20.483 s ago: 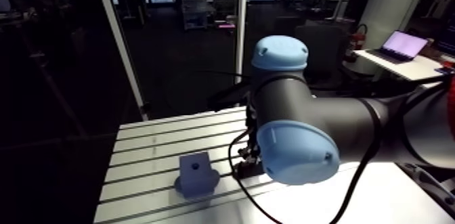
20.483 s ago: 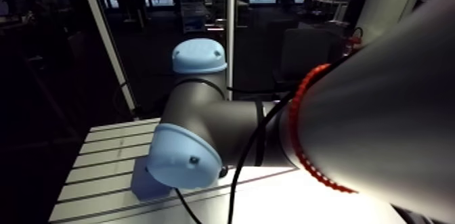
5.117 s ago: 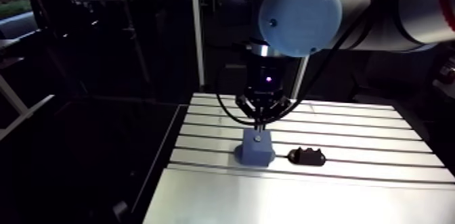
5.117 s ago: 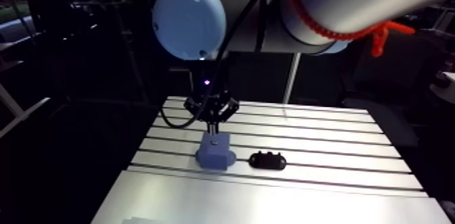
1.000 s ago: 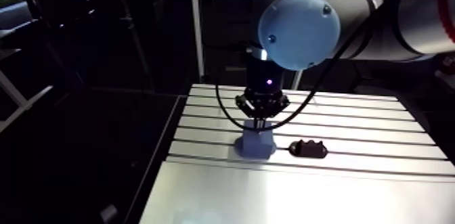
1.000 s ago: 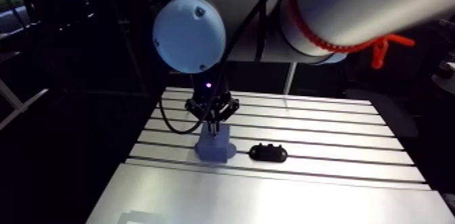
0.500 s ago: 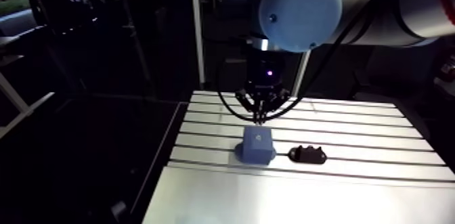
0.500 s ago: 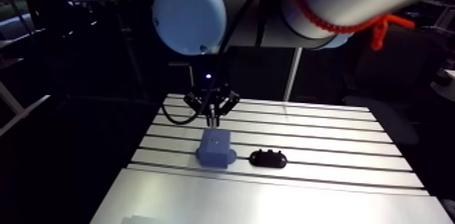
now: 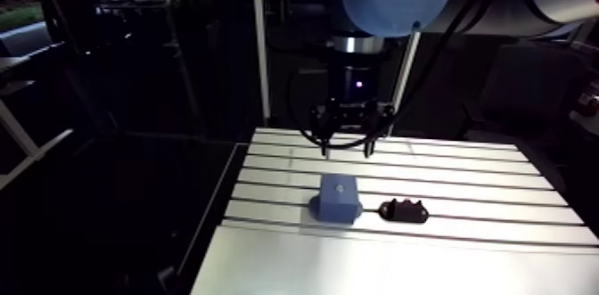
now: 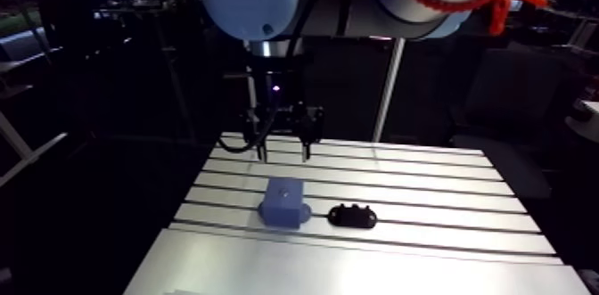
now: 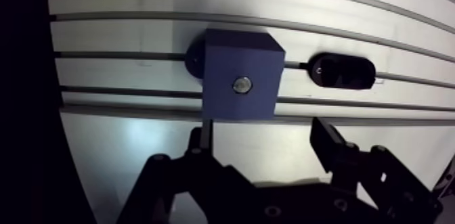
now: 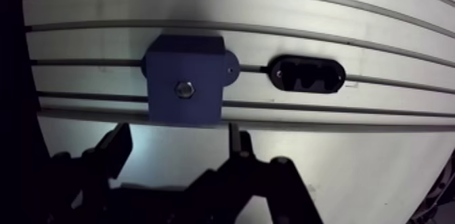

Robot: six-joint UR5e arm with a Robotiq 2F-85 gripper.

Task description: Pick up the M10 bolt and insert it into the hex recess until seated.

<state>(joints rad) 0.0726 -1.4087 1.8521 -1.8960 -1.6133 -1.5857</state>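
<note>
Counted on the slotted table (image 11: pixel 128 0): one blue block (image 11: pixel 240 57), one M10 bolt (image 11: pixel 242 84), one black holder (image 11: pixel 344 71).

Bolt: sitting in the hex recess on the block's top face, near the middle of that face. Only the hexagonal head on show, looking roughly level with the surface. Cannot tell the exact depth of seating.

Block: standing upright across the table slots. Two rounded foot lugs counted, one at each side.

Holder: oblong, lying flat just beside the block and not touching it. Hollows visible in its top, number not readable.

One gripper (image 9: pixel 348 149), two fingers (image 11: pixel 203 132). Spread wide, gripping nothing, only bare table showing between the tips in the wrist view. In the arm view, hanging above the table, higher than the block and clear of it, no contact with bolt or block. In the wrist view, block and bolt just ahead of the fingertips, holder ahead and off to one side.
</note>
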